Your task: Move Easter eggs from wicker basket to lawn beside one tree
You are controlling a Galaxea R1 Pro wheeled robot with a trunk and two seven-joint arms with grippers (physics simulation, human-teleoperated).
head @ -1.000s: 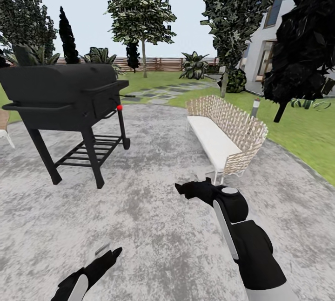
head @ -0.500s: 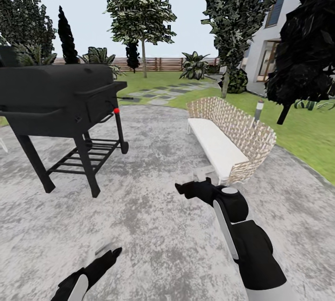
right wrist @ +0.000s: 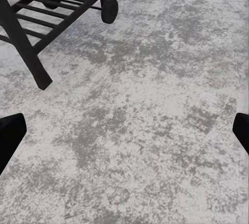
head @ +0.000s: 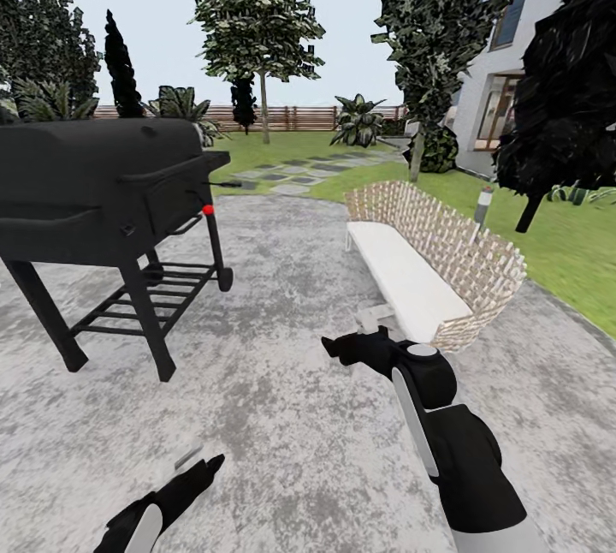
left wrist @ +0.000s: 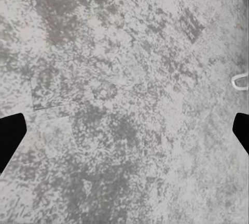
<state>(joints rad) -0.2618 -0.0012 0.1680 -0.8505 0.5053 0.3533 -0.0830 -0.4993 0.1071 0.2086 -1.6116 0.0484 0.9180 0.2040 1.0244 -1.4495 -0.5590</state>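
Note:
The Easter eggs and the wicker basket are out of view. I stand on a grey gravel circle (head: 282,416). The lawn (head: 282,145) lies beyond it and at the right. A tree (head: 263,112) with a pale straight trunk stands on the far grass before the fence, and another tree (head: 416,155) rises near the house. My left gripper (head: 192,467) hangs low over the gravel, and in the left wrist view its fingertips (left wrist: 10,135) are spread wide, open and empty. My right gripper (head: 342,352) is held forward, with its fingertips (right wrist: 10,135) also wide apart over bare gravel.
A black grill (head: 103,185) on legs stands close at the left. A woven bench (head: 411,275) with a white cushion is ahead at the right, with a short lamp post (head: 483,206) behind it. Stepping stones (head: 295,172) lead to the fence (head: 299,116). A dark thin-trunked tree (head: 530,211) and a white house (head: 496,99) stand at the right.
The whole picture has shifted: the camera has moved forward, so the grill and the bench look nearer and larger. Both arms hold the same pose.

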